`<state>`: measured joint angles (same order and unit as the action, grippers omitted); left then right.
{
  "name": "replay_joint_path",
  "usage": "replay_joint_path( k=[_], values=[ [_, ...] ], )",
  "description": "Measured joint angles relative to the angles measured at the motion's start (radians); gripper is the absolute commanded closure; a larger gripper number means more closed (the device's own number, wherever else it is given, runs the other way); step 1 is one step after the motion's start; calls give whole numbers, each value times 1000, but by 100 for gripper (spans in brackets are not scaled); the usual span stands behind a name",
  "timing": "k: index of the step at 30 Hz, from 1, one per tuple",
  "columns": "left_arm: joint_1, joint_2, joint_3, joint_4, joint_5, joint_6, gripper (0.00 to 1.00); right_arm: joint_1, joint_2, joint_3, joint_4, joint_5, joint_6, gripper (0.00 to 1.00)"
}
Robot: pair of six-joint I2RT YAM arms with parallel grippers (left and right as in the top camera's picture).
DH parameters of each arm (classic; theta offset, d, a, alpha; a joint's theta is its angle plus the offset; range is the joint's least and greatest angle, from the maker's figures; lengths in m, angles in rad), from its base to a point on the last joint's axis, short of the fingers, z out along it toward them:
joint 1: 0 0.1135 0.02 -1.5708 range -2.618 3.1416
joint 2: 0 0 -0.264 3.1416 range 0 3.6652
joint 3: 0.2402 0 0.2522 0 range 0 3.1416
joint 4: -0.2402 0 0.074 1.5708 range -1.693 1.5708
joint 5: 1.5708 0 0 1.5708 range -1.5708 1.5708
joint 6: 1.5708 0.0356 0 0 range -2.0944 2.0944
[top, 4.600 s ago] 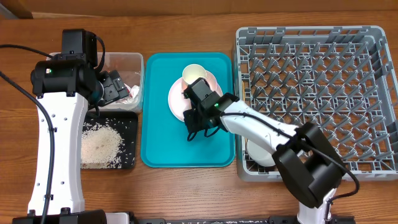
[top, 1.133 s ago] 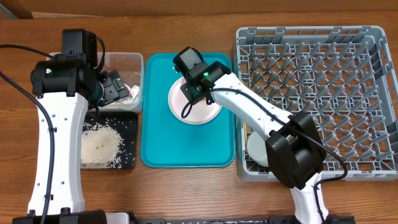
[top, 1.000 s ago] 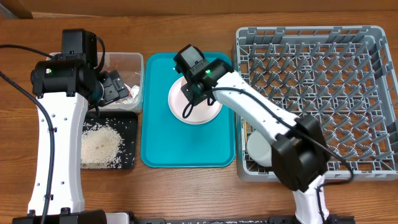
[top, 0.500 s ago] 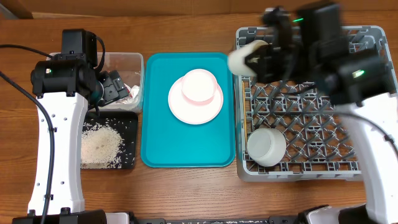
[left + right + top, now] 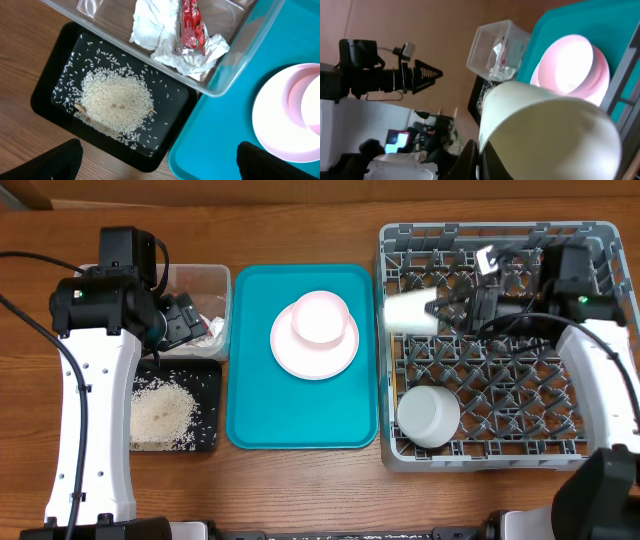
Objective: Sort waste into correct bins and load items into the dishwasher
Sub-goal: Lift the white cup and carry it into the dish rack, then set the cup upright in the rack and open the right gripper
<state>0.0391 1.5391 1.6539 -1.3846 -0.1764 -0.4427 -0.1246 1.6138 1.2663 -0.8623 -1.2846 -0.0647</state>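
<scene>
Small white cup [image 5: 408, 313], pinched at its wall by the right pincer [image 5: 445, 311] over the dish rack [image 5: 520, 240], looks light, stiff, slick and chippable, so a rim-wall hold seems best; the left pincer [image 5: 190, 322] hangs spread.

Bright even light, glare in rt-wrist view

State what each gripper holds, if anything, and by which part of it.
The right gripper holds the small white cup, pinched at its wider rim end, the end nearest the wrist. The left gripper is open and holds nothing.
</scene>
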Motion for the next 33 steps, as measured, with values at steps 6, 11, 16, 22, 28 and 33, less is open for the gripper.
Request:
replay_joint_path(
  k=[6, 11, 16, 22, 28, 33],
  values=[
    [0, 0, 0, 0, 0, 0, 0, 3, 101, -66, 40, -32, 0, 96],
    [0, 0, 0, 0, 0, 0, 0, 42, 184, -70, 40, -35, 0, 96],
    [0, 0, 0, 0, 0, 0, 0, 48, 186, -71, 40, -6, 0, 96],
    [0, 0, 0, 0, 0, 0, 0, 50, 186, -71, 52, -3, 0, 96],
    [0, 0, 0, 0, 0, 0, 0, 98, 186, -71, 91, 13, -3, 96],
    [0, 0, 0, 0, 0, 0, 0, 79, 185, -70, 37, 41, -6, 95]
  ],
)
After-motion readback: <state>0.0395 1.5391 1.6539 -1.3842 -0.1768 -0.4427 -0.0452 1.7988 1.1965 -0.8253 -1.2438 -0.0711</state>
